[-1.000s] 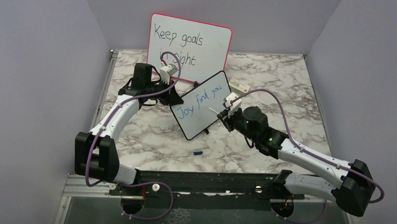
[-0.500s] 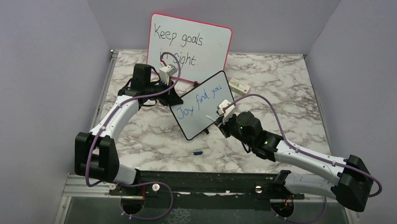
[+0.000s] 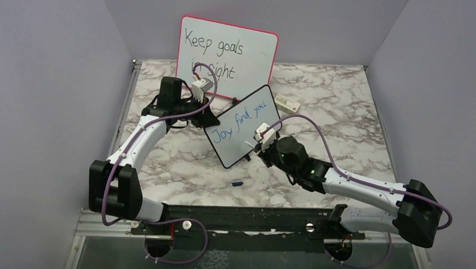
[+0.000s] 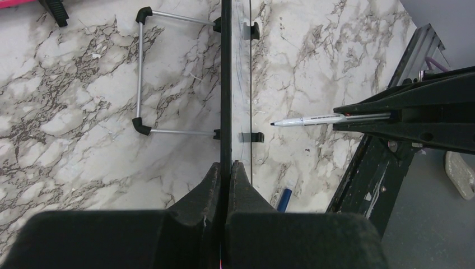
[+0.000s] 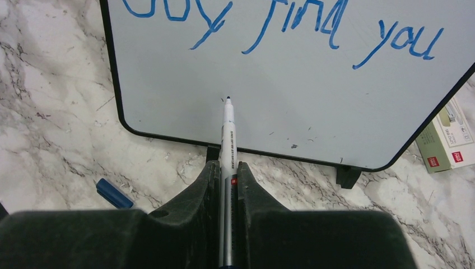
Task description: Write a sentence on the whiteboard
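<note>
My left tool (image 4: 226, 165) is clamped on the near edge of the whiteboard (image 3: 242, 127). I see the black frame edge-on between its two fingers, and the board runs straight ahead from them. It stands on its little black feet on the marble surface (image 3: 344, 114). The wire stand (image 4: 140, 67) lies to the left of this tool, behind the board.

My right tool (image 5: 228, 165) is closed tightly on a white marker (image 5: 228, 134), which sticks out forward between the fingers. The dark tip points at the blank lower part of the board, below the sentence (image 3: 242, 119). The sentence reads "Joy find you" in blue, at the far end of the right wrist view. From the left wrist camera I see a small gap between the tip and the board face, so they are not touching.

The blue cap (image 5: 113, 193) lies on the surface to the left of the right tool, beside its fingers. A small box (image 5: 448, 140) is ahead on its right, past the board's corner. The pink-framed whiteboard (image 3: 226, 53) stands beyond the left tool, against the back wall.
</note>
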Robot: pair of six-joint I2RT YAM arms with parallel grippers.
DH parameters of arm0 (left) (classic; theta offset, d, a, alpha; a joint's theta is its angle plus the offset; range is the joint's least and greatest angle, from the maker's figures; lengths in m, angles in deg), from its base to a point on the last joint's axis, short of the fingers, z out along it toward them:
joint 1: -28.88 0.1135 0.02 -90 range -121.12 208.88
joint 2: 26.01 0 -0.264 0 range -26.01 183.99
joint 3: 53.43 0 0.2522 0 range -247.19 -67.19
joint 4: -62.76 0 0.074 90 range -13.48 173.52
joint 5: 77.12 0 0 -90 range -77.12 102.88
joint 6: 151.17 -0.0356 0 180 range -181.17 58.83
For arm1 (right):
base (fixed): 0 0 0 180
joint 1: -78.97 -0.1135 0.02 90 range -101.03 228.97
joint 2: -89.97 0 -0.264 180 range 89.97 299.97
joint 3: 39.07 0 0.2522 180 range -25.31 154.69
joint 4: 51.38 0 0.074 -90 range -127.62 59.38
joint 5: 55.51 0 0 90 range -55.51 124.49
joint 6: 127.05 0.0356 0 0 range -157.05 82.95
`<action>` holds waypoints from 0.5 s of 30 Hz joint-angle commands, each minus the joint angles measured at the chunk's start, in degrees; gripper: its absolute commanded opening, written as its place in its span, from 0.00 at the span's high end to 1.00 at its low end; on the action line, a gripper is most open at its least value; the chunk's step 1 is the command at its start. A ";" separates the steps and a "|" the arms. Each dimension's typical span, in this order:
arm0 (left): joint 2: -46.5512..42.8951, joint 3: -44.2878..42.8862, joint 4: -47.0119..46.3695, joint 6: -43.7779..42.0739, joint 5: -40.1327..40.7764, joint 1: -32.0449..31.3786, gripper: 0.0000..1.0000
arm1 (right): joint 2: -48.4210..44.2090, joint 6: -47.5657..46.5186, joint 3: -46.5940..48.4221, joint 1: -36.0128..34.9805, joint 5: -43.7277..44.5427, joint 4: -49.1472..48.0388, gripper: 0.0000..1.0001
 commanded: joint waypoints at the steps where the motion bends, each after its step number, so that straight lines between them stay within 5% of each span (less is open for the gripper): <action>1: -0.28 1.53 1.71 -3.49 3.97 -0.91 1.00 | 1.24 -0.49 0.33 -1.34 2.08 -4.05 1.00; 15: -0.05 1.44 1.89 -3.43 4.07 -0.95 1.00 | 5.23 -0.75 1.26 -2.35 3.70 -7.74 1.00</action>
